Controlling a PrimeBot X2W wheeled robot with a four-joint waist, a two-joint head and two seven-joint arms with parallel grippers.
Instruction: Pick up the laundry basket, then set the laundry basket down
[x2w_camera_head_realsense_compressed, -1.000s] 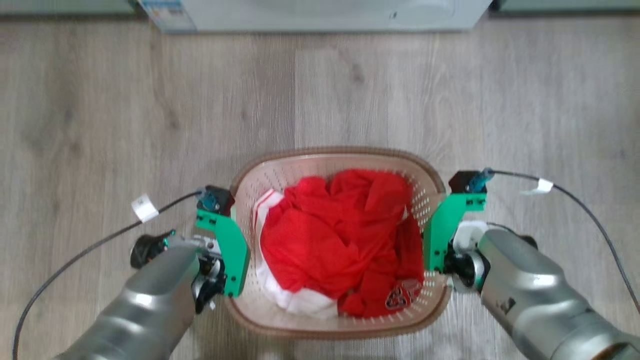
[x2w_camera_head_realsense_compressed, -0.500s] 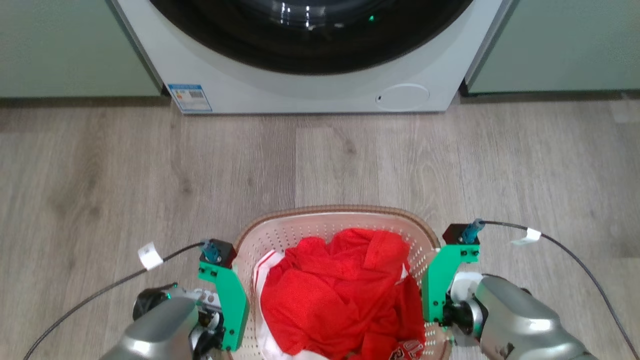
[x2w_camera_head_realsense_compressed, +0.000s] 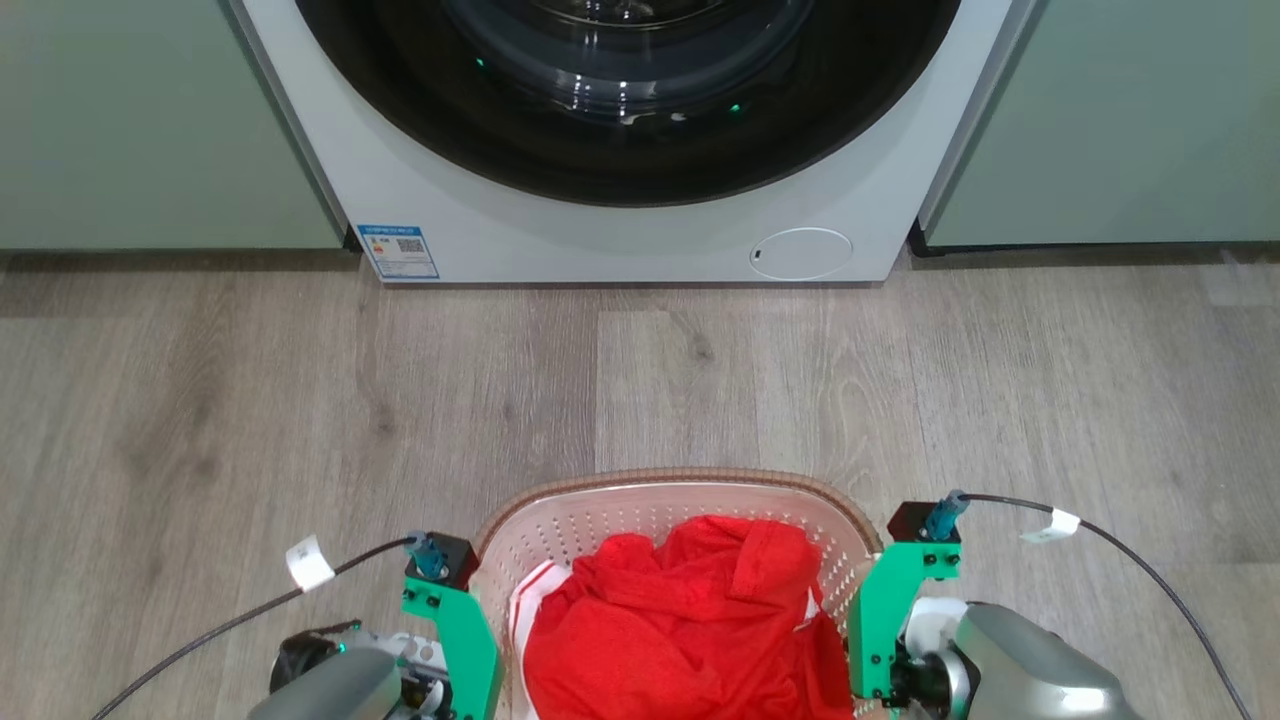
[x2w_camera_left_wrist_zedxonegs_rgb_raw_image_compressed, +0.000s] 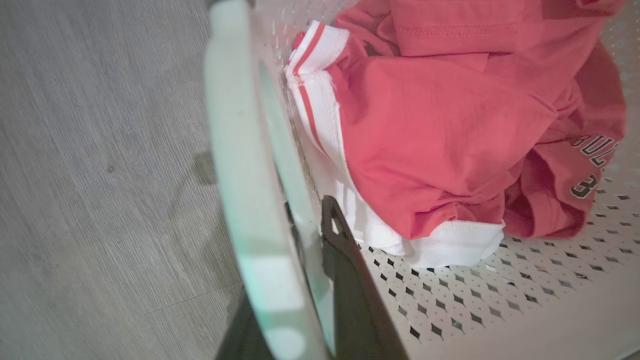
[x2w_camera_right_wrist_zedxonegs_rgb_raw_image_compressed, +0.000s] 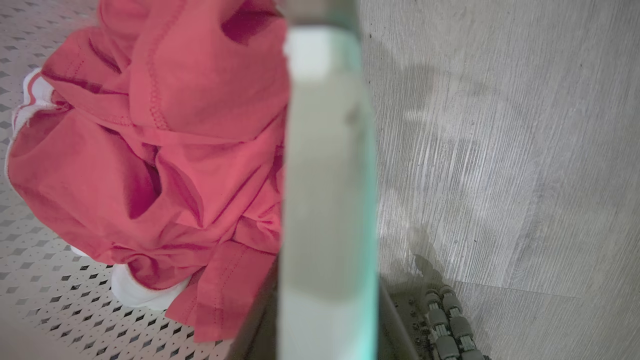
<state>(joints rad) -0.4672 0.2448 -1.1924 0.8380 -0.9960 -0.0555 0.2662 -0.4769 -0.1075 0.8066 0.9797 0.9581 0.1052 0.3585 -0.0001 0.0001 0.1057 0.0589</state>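
1. Left gripper (x2w_camera_left_wrist_zedxonegs_rgb_raw_image_compressed: 299, 235): clenched on the left side rim of the laundry basket (x2w_camera_head_realsense_compressed: 680, 478). In the left wrist view one dark finger (x2w_camera_left_wrist_zedxonegs_rgb_raw_image_compressed: 345, 280) lies inside the perforated wall and the other outside it, with the pale rim strip pinched between them. The wooden floor (x2w_camera_left_wrist_zedxonegs_rgb_raw_image_compressed: 100, 175) lies on this gripper's outer side. In the head view the left green bracket (x2w_camera_head_realsense_compressed: 455, 630) on the wrist stands just beside the basket's left wall.

2. Laundry basket: located between the two grippers and gripped at both sides, its brown rim curving ahead of them. Whether its base touches the floor cannot be told. A crumpled red garment (x2w_camera_head_realsense_compressed: 680, 620) fills the middle. White fabric with red stripes (x2w_camera_left_wrist_zedxonegs_rgb_raw_image_compressed: 320, 100) lies against the wall just ahead of the left gripper's inner finger, partly under the red garment. Ahead of both grippers, well apart from the basket across the floor, stands a white washing machine (x2w_camera_head_realsense_compressed: 620, 230) with a dark round door.

3. Right gripper (x2w_camera_right_wrist_zedxonegs_rgb_raw_image_compressed: 327, 315): clenched on the right side rim. Its dark fingers show on either side of the blurred pale rim strip. The red garment lies on the inner side, touching the rim; the floor lies on the outer side, with small grey rollers (x2w_camera_right_wrist_zedxonegs_rgb_raw_image_compressed: 450, 320) near the outer finger. The right green bracket (x2w_camera_head_realsense_compressed: 885, 610) stands just beside the basket's right wall
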